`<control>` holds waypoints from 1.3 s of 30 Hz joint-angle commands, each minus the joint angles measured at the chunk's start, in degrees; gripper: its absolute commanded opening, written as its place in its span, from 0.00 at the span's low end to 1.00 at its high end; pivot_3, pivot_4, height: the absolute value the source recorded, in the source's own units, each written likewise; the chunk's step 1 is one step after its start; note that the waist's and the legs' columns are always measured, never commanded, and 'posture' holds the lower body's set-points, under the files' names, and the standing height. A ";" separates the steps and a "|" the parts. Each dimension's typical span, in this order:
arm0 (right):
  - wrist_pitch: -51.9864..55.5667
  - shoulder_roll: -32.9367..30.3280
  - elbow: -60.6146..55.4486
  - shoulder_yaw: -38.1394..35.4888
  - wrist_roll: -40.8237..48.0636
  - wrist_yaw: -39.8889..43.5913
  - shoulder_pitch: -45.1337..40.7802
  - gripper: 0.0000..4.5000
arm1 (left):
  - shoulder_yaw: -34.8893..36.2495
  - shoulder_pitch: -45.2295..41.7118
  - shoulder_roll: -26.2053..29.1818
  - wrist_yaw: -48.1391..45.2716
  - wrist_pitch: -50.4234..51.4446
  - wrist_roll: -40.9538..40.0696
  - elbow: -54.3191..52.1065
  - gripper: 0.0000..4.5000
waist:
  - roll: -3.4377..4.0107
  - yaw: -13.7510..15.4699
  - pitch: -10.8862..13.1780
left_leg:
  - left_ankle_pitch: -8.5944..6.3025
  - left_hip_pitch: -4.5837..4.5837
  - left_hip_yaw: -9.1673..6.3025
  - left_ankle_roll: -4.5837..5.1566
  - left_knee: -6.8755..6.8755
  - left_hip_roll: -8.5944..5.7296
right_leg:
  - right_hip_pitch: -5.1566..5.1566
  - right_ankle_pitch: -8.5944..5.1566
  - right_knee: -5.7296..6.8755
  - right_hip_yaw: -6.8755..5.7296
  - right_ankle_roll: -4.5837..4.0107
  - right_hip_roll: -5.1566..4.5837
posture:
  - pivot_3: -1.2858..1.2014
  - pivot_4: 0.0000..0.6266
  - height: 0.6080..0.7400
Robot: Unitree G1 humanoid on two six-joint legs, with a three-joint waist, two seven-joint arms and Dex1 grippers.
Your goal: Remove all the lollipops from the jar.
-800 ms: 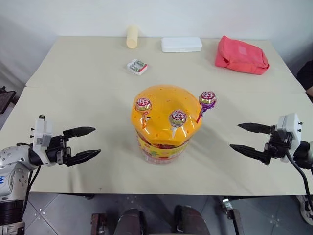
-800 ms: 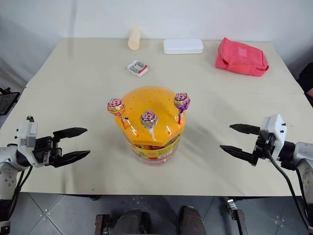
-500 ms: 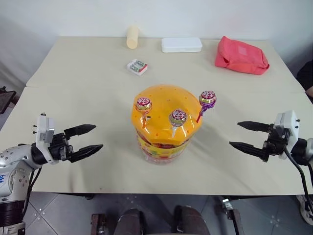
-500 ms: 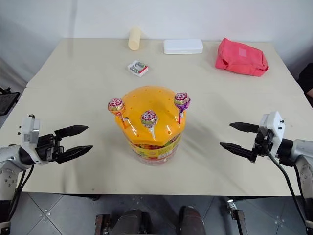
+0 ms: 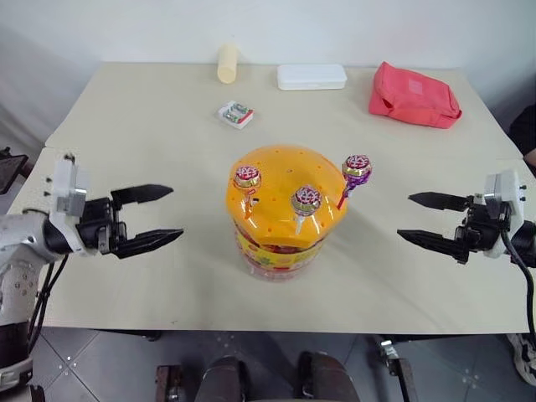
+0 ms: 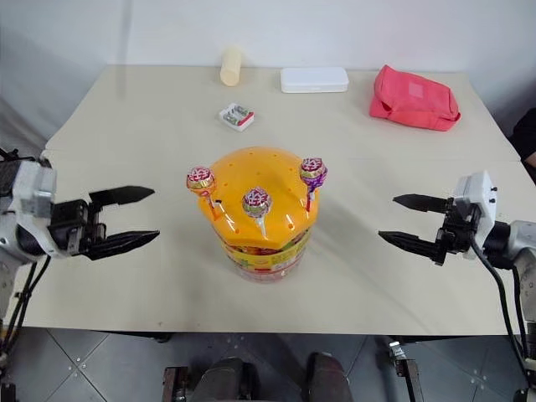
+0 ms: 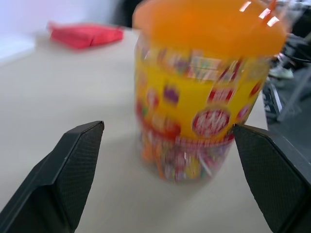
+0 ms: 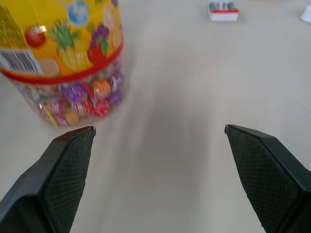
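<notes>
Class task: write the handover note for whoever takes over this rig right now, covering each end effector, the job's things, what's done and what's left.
Left end effector: open, empty, left of the jar.
Right end effector: open, empty, right of the jar.
Jar stands mid-table, orange lid on.
Three lollipops stick up from the lid's holes: orange-stick, white-stick, purple-wrapped.
Done: nothing removed.
Left: pull out all three.

Glossy orange plastic jar (image 5: 280, 213) lid, matt beige table (image 5: 151, 151), red cloth pouch (image 5: 413, 94)
</notes>
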 commanded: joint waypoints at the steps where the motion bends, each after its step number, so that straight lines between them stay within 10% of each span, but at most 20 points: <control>1: 0.07 -2.11 -6.76 -4.77 2.42 1.22 3.72 0.99 | -1.08 -5.68 0.62 0.14 1.05 -3.34 -3.64 1.00 | 0.00 0.18 0.00 | 0.00 0.00 -0.01 0.00 0.00 0.00 | 0.00 0.00 0.00 -0.01 0.00 0.00 | 0.52 0.24 1.00; 22: 5.23 -1.45 -25.80 -16.20 15.53 -3.15 11.11 0.99 | -19.81 -24.49 -8.64 -11.93 2.31 -3.17 -1.39 1.00 | -0.09 0.09 0.05 | -0.02 -0.07 -0.10 0.04 0.12 -0.06 | 0.03 0.01 -0.01 -0.02 0.02 0.01 | 0.52 0.24 1.00; 37: 2.40 -0.35 -27.33 -18.56 14.54 -6.81 14.92 1.00 | -19.37 -30.24 -13.72 -11.00 0.06 -0.97 4.86 0.01 | -0.13 0.24 0.04 | -0.03 -0.07 -0.20 0.06 0.17 -0.08 | 0.09 0.01 0.00 -0.07 0.03 0.00 | 0.52 0.24 1.00; 39: 2.07 -0.54 -26.85 -18.43 14.47 -6.77 14.75 1.00 | -18.29 -31.60 -14.32 -9.79 0.79 -1.85 5.26 0.01 | -0.13 0.23 0.05 | -0.03 -0.08 -0.20 0.06 0.18 -0.08 | 0.09 0.01 -0.01 -0.07 0.03 -0.01 | 0.52 0.24 1.00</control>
